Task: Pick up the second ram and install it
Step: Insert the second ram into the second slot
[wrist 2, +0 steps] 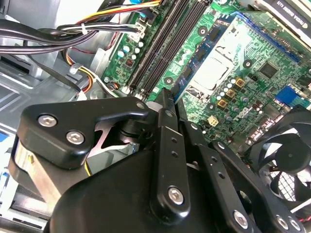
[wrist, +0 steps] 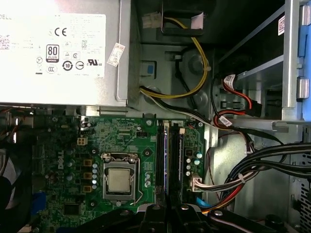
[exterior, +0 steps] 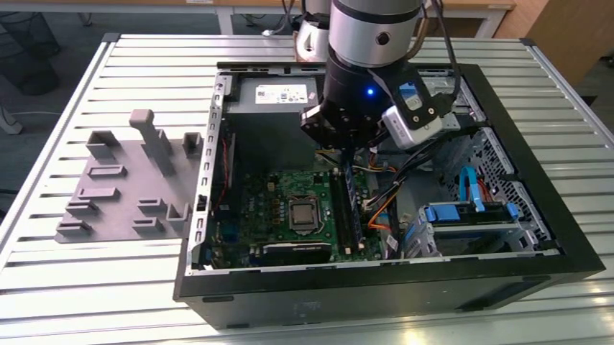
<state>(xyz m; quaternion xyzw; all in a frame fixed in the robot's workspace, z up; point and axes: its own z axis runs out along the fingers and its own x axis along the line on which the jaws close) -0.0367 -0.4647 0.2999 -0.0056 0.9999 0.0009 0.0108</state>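
The second ram (exterior: 350, 201) hangs on edge above the long black slots of the green motherboard (exterior: 259, 194), right of the processor socket in the middle of the exterior view. In the first wrist view it shows as a thin blue line (wrist: 166, 160) running above the slots. The gripper (exterior: 344, 147) hangs inside the open computer case (exterior: 384, 287), at the end of the strip that lies toward the grey power supply (exterior: 278, 93). In the second wrist view its fingers (wrist 2: 165, 104) are clenched close together, most likely with the thin strip clamped between them.

The grey holder block (exterior: 125, 180) sits on the slatted tabletop (exterior: 96, 287) at the left of the exterior view.

The strip looks light, thin and stiff, and probably brittle if twisted. Its chips and label faces are best left alone. The safer hold seems to be on the two flat sides near the top edge, or straight-down pressure on that edge close to an end, keeping it upright as it goes into the slot.
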